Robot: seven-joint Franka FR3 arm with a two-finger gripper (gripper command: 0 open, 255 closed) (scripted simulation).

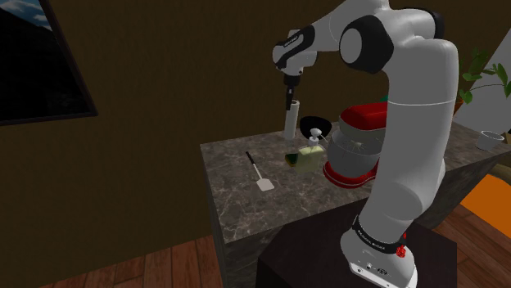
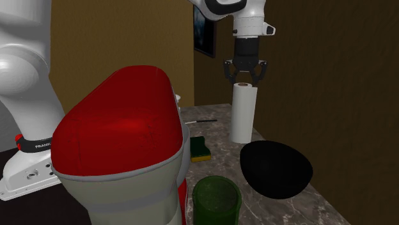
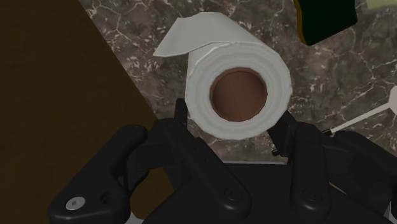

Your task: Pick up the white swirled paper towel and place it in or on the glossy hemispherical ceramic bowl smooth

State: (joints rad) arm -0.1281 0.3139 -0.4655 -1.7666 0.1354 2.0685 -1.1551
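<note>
So the claw (image 2: 244, 75) is hanging straight down over the paper towel (image 2: 243, 112), spread wide open with one black finger on each side of the roll's top end. It's got nothing clamped. In the second exterior view there's a sliver of gap on both sides, and in the wrist view you look right down the brown cardboard core with a loose flap of sheet sticking off the roll. The roll stands upright on the dark marbled tabletop (image 1: 237, 196), at the far edge by the brown wall. The glossy black bowl (image 2: 276, 169) sits just beside it, to the second exterior view's right and nearer the camera, not touching. A green and yellow sponge (image 2: 200, 148), a green cup (image 2: 217, 199), a spatula (image 1: 260, 173) and a red stand mixer (image 1: 356, 147) share the tabletop.
</note>
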